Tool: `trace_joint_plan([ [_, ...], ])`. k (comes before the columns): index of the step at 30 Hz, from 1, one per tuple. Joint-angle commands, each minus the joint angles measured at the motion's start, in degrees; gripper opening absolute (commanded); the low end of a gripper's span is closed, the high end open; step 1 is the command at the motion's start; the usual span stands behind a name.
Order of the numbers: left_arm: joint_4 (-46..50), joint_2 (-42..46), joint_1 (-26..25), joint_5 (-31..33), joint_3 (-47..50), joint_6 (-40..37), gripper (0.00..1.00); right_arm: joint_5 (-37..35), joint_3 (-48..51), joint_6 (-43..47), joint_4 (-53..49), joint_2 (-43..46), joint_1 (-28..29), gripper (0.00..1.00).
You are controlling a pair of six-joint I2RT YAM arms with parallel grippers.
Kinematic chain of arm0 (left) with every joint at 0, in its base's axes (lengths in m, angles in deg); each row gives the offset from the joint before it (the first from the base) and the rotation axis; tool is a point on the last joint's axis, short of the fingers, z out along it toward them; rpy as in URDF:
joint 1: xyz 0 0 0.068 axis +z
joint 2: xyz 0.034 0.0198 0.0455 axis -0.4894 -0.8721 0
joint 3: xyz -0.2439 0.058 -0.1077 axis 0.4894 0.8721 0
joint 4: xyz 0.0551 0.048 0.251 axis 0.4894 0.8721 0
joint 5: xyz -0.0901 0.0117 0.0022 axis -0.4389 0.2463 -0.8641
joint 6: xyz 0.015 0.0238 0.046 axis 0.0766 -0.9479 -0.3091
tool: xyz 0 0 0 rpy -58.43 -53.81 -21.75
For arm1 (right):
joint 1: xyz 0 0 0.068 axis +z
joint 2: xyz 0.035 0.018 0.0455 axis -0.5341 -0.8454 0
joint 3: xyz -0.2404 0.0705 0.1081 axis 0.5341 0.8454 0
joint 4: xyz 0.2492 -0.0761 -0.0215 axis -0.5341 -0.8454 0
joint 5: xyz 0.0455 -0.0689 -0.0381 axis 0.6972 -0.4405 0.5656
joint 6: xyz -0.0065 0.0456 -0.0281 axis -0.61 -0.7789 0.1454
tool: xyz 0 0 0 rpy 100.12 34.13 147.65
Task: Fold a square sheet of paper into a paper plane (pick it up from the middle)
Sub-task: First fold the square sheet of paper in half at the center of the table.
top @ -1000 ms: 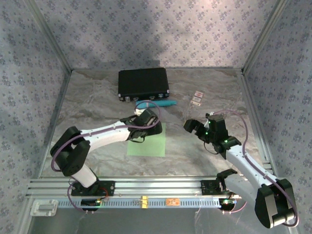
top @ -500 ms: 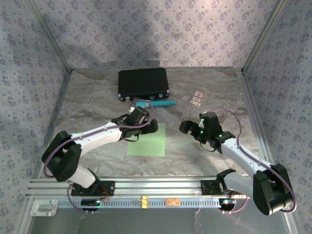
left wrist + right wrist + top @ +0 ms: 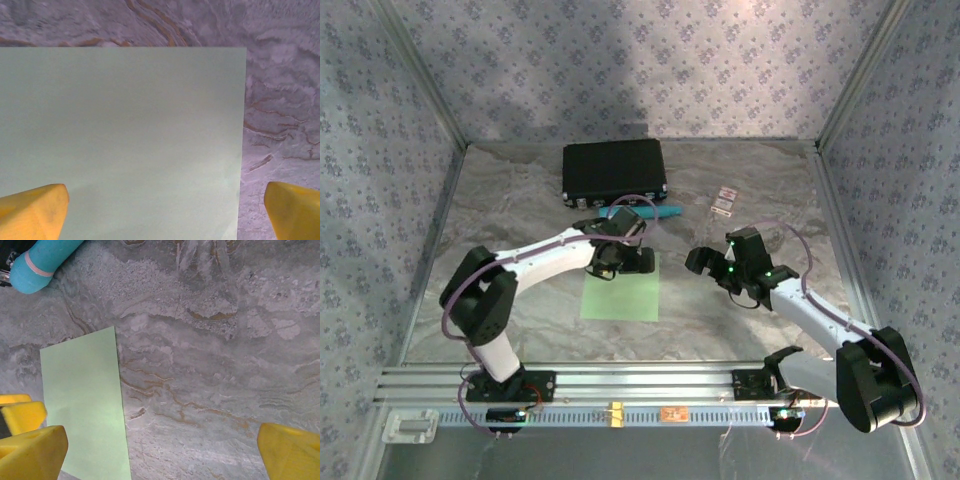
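Square sheet of paper [image 3: 620, 290] lies flat on the table [image 3: 510, 210], about mid-table and toward the near side, with every edge down and no crease started. Black case [image 3: 614, 172] and teal tube [image 3: 655, 211] sit beyond it, well clear. Left claw [image 3: 620, 262] hangs over the sheet's far edge, jaws spread wide and holding nothing. In its wrist view one fingertip is over the paper and the other over bare table past the sheet's side edge; I cannot tell whether it touches. Right claw [image 3: 705, 262] is off to the sheet's right over bare table, also wide open and empty. Handling, judged: the sheet is very light, thin and limp, with no lifted edge to get under. It will probably slide on this smooth surface rather than rise if pushed sideways. It will also mark easily, and a stray crease would spoil later folds. Best hold is the middle, as the task says: both fingertips down on the paper and closed gently, so a small ridge buckles up between them. The left claw sits off-centre for that now.
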Motion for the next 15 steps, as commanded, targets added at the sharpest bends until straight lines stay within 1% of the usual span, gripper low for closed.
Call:
trace_joint_plan([
  [1,8.15,-2.67,-1.13,1.68,-3.71,-0.79,1.0,-1.13,-1.42,-0.27,-2.41,-0.26,0.37,0.99],
  [4,9.85,-4.57,-1.31,1.96,-5.31,-0.41,1.0,-1.11,-1.24,-0.22,-2.41,-0.13,0.39,0.99],
  [9,10.8,-5.35,-1.31,2.27,-5.41,-0.34,1.0,-1.14,-1.29,0.14,-2.67,-0.13,0.24,0.99],
  [12,10.81,-4.73,-1.09,2.75,-3.28,-0.35,1.0,-1.06,-1.3,0.15,-2.9,0.04,0.25,0.99],
  [15,9.88,-4.75,-0.4,1.39,-1.96,-0.39,1.0,-1.14,-1.03,0.04,-2.64,0.28,0.26,0.99],
])
